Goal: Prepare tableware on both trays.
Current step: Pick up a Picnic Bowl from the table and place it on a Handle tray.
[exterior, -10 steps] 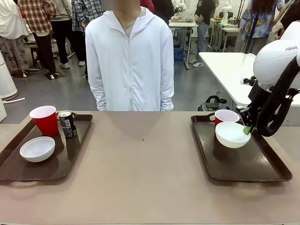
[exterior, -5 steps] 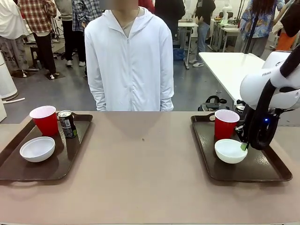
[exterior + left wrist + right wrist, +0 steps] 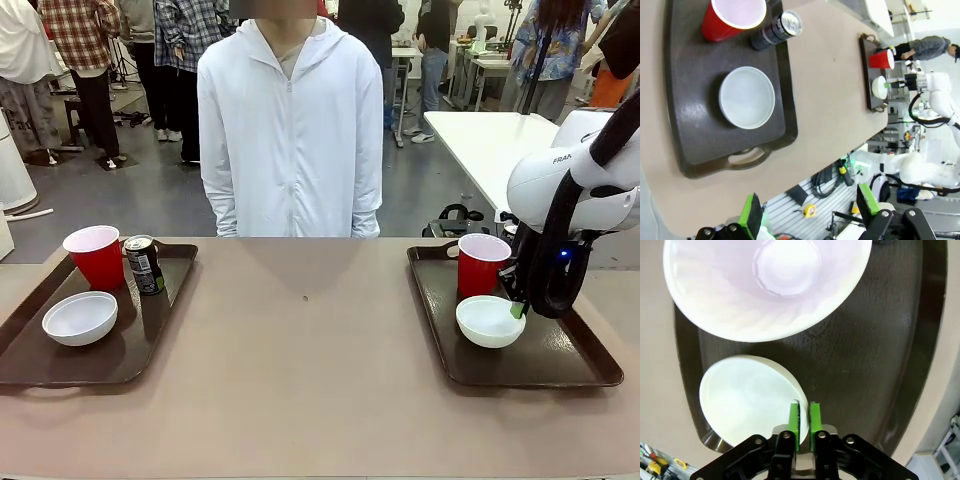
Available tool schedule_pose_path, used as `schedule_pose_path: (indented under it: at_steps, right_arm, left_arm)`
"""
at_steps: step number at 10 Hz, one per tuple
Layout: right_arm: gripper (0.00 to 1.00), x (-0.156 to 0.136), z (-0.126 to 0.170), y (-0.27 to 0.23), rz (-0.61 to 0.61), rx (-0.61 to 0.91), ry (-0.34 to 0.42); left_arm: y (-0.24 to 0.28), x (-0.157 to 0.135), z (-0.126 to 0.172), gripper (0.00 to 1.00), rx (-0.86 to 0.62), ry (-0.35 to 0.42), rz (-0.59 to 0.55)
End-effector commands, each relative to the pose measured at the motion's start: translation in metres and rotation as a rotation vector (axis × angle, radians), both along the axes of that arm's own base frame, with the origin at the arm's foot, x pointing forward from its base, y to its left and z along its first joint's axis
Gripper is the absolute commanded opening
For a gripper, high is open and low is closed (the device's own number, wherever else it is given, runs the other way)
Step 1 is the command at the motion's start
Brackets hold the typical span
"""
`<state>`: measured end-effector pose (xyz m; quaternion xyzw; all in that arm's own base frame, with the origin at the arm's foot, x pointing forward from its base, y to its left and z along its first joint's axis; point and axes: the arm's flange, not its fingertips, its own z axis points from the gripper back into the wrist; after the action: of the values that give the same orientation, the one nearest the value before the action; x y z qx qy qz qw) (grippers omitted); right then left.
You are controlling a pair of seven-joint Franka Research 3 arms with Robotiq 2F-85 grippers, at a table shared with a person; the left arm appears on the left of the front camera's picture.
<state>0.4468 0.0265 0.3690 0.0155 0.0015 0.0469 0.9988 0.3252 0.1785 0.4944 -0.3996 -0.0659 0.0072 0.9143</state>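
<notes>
trays (image 3: 560, 365): dark brown plastic, glossy, faint grain up close
bowls (image 3: 489, 321): white, smooth, slight sheen
cups (image 3: 481, 265): red plastic, white smooth inside
can (image 3: 144, 265): black printed body, shiny silver metal top
table (image 3: 310, 380): tan, matt, smooth
right gripper (image 3: 804, 426): black, green pads (image 3: 794, 424) matt
robot arm shell (image 3: 560, 175): white, glossy

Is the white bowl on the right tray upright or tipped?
Upright: the white bowl sits level on the right tray, opening upward.

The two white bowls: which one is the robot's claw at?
The bowl on the right tray: the right gripper sits at its rim beside a red cup. The bowl on the left tray lies untouched.
</notes>
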Motion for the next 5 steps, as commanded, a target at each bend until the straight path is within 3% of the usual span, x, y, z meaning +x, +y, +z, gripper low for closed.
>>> schedule_pose_path:
  at_steps: [1,2,3,4,5]
  right_arm:
    - [0.43,-0.013,0.017,0.000,0.037,-0.011,-0.030]
    - [0.26,-0.019,0.030,0.003,0.053,-0.012,-0.049]
    - [0.63,-0.026,0.044,0.006,0.070,-0.031,-0.073]
    - [0.46,-0.035,0.060,0.011,0.080,-0.052,-0.101]
    - [0.83,-0.043,0.072,0.017,0.091,-0.064,-0.101]
  left_arm:
    - [0.001,0.000,0.002,1.00,-0.016,-0.010,0.001]
    - [0.001,0.000,0.002,1.00,-0.016,-0.010,0.001]
    - [0.001,0.000,0.002,1.00,-0.016,-0.010,0.001]
    - [0.001,0.000,0.002,1.00,-0.016,-0.010,0.001]
    - [0.001,0.000,0.002,1.00,-0.016,-0.010,0.001]
